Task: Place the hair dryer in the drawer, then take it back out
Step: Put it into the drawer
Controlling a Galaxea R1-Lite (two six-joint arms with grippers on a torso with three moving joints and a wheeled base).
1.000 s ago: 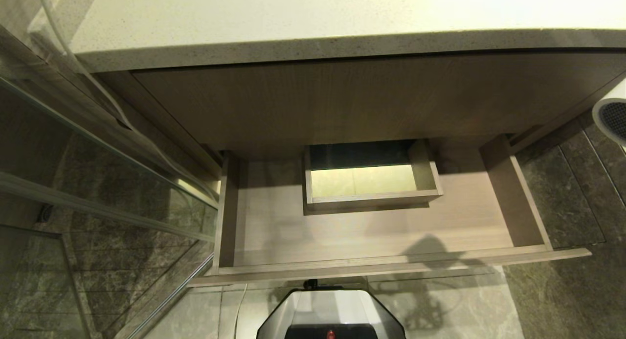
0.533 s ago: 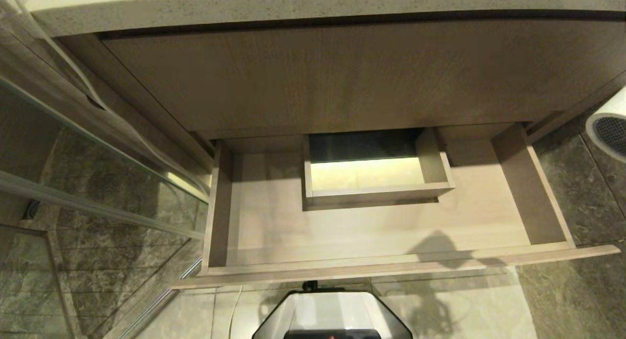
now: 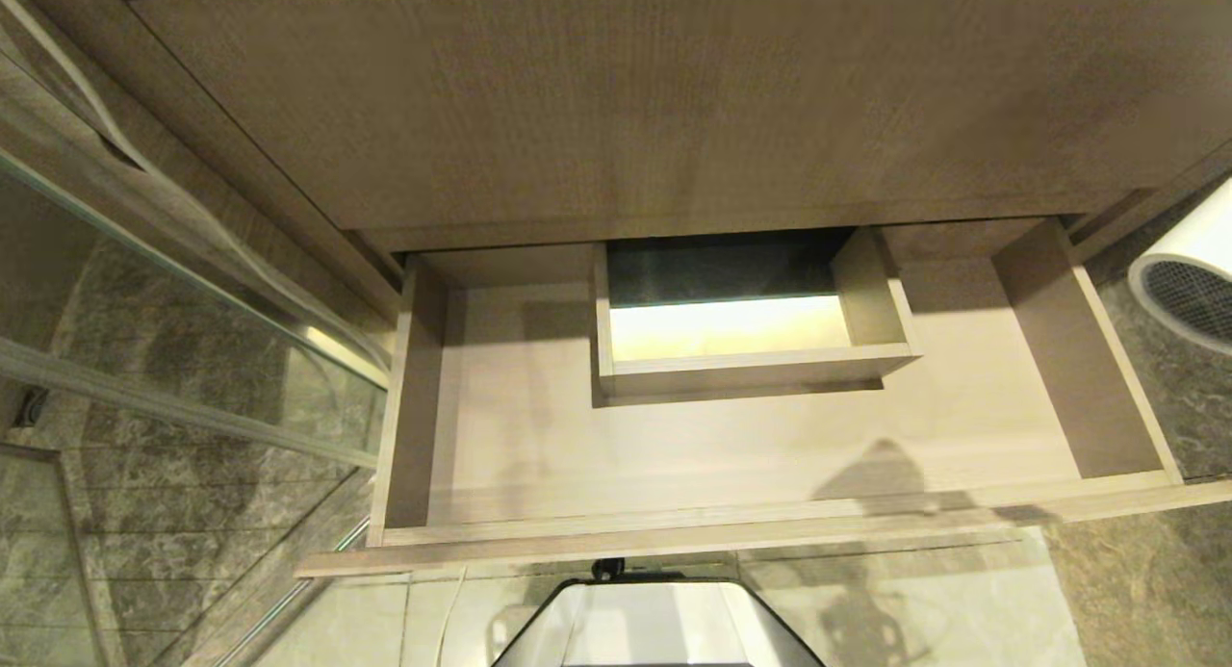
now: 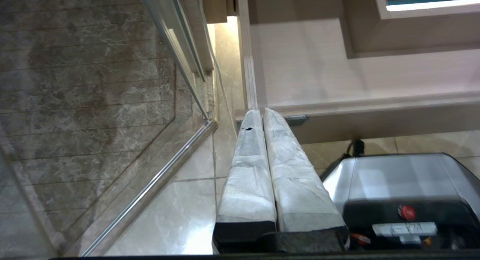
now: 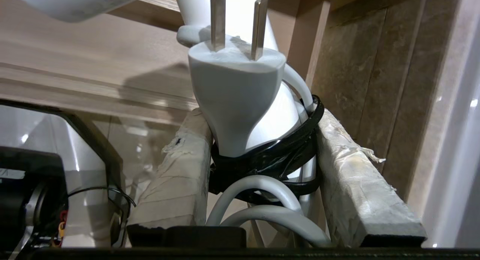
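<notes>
hair dryer [image 3: 1186, 287] cut off by head view's right edge, only grille end seen, drawer [image 3: 731, 542] front face hidden from above

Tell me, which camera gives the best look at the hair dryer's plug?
The right wrist view. There the plug fills the middle, both metal prongs up, with the bundled cord bound by a black tie between the right gripper fingers. The head view shows only the hair dryer grille at the right edge; the left wrist view shows none of it.
</notes>
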